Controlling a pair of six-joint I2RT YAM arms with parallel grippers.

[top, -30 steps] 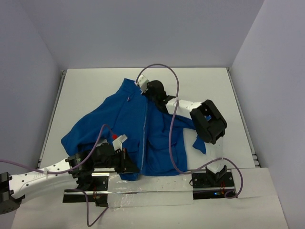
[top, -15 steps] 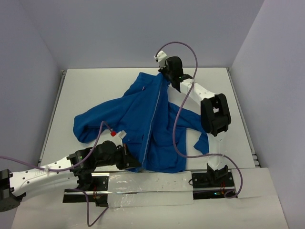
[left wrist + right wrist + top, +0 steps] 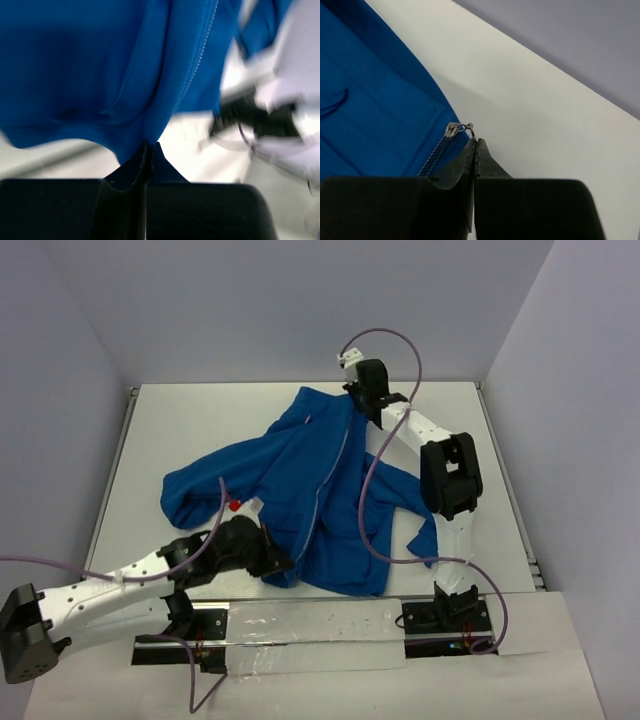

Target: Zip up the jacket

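The royal-blue jacket (image 3: 300, 480) lies stretched across the table, its silver zipper line (image 3: 335, 470) running from the bottom hem up to the collar. My right gripper (image 3: 352, 392) is at the collar end at the back, shut on the metal zipper pull (image 3: 469, 128), whose slider (image 3: 452, 130) sits at the top of the teeth. My left gripper (image 3: 280, 565) is at the near bottom hem, shut on the hem fabric (image 3: 145, 135). The jacket also fills part of the left wrist view (image 3: 100, 65) and the right wrist view (image 3: 370, 110).
The white table (image 3: 180, 420) is bounded by grey walls at the back and sides. Purple cables (image 3: 385, 335) loop over both arms and across the jacket. The arm bases sit on a plate (image 3: 310, 625) at the near edge.
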